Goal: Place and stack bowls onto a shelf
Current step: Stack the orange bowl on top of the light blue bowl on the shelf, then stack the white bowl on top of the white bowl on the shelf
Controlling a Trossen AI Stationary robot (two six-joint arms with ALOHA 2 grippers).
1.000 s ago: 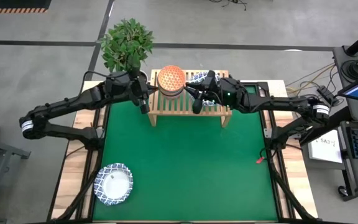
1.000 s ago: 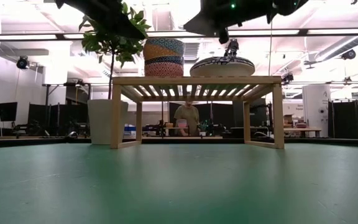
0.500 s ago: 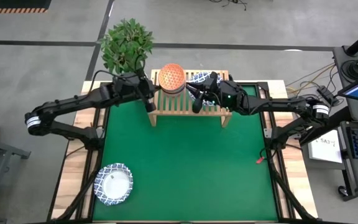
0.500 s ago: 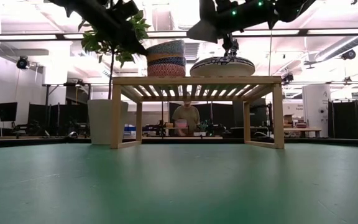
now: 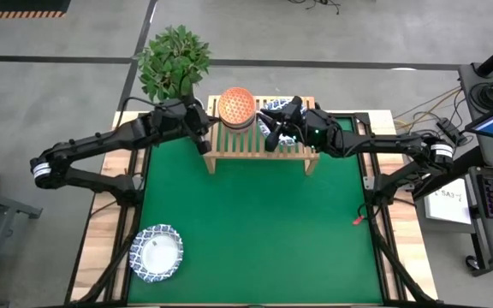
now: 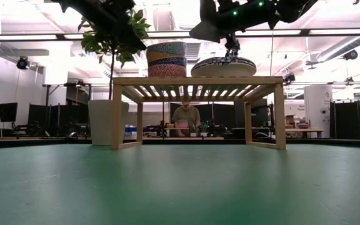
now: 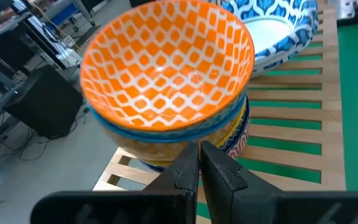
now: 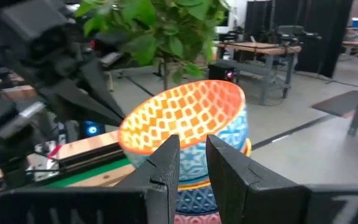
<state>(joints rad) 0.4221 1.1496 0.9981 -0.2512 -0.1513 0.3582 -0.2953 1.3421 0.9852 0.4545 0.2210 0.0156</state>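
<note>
While the low light-wood slatted shelf (image 5: 259,141) stands at the twelve o'clock edge of the green table mat (image 5: 255,231), it carries two loads side by side. On its nine o'clock half sits a stack of small round bowls (image 6: 166,59), topped by an orange bowl with a white diamond pattern (image 5: 236,106); beneath it show a light blue bowl (image 8: 219,149), a yellow-orange one and a blue-patterned one. On its three o'clock half lie wide shallow white bowls with blue-patterned rims (image 6: 224,66), touching the small stack's side in the left wrist view. The left gripper (image 5: 202,144) hangs at the shelf's nine o'clock end, just beside the small stack, fingers clenched together on nothing. The right gripper (image 5: 272,137) hovers over the wide bowls, its fingers parted a little; whether they pinch a rim cannot be told. One more wide blue-rimmed white bowl (image 5: 156,253) rests alone near the mat's seven o'clock corner. A leafy green plant in a white pot (image 5: 175,62) stands beyond the shelf at eleven o'clock.
</note>
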